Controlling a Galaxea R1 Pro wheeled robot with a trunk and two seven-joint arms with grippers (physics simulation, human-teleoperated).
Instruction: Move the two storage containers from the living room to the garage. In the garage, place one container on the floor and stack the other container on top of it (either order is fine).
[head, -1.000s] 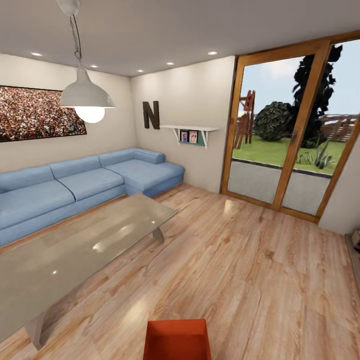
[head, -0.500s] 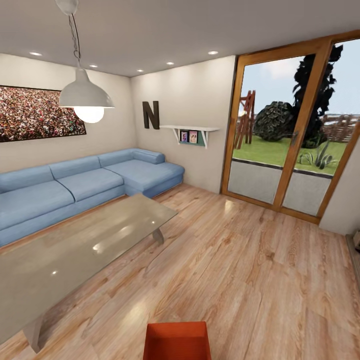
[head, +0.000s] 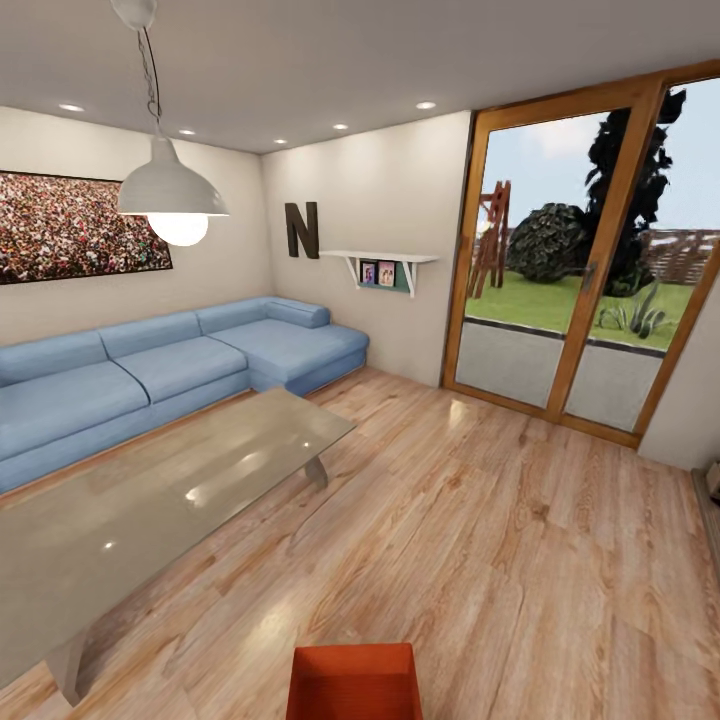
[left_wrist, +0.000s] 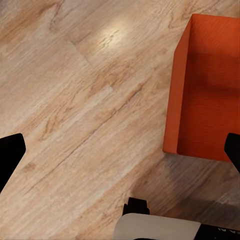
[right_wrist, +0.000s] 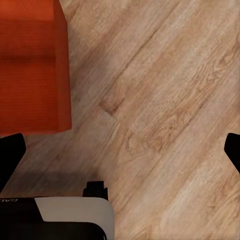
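Head view: living room. Sofa (head: 170, 375) at left, low table (head: 150, 500) lower left, letter N (head: 302, 229) on the far wall, glass door (head: 590, 270) at right. One red-orange bin (head: 353, 682) sits on the wood floor (head: 500, 560) at bottom centre.

Left wrist view: left hand (left_wrist: 120, 152) released, finger tips (left_wrist: 10, 152) at both frame edges, holding nothing. Bin (left_wrist: 205, 90) at upper right.

Right wrist view: right hand (right_wrist: 120, 152) released, holding nothing. Bin (right_wrist: 32, 65) at upper left, on the floor.
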